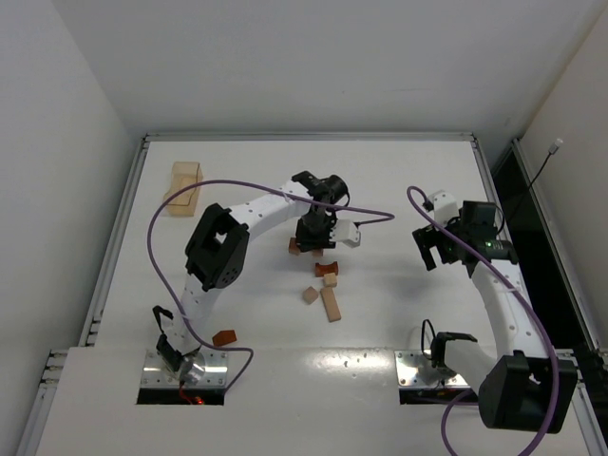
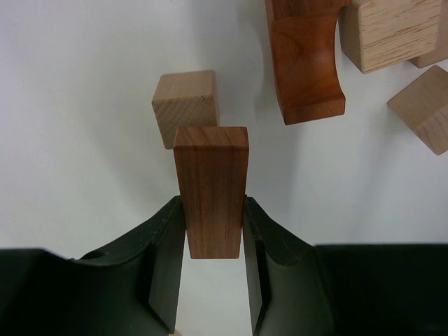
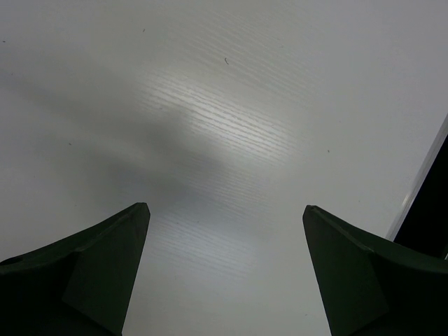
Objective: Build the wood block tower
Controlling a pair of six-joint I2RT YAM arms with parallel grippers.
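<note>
My left gripper (image 1: 313,239) is shut on a reddish-brown bar (image 2: 211,189), which stands out ahead of the jaws above the table. In the left wrist view a pale tan cube (image 2: 185,105) lies just beyond the bar's far end. A reddish arch piece (image 2: 306,63) and two tan blocks (image 2: 392,31) (image 2: 423,108) lie to its right. From above, loose blocks lie below the gripper: a reddish arch (image 1: 330,270), a tan cube (image 1: 310,295) and a tan bar (image 1: 330,304). My right gripper (image 1: 437,249) is open and empty, off to the right over bare table (image 3: 224,105).
A reddish-brown piece (image 1: 224,337) lies alone near the left arm's base. A larger pale wooden tray-like piece (image 1: 183,187) stands at the far left. The table's raised rim (image 1: 304,138) runs along the back, and a purple cable (image 1: 247,185) loops over the left arm.
</note>
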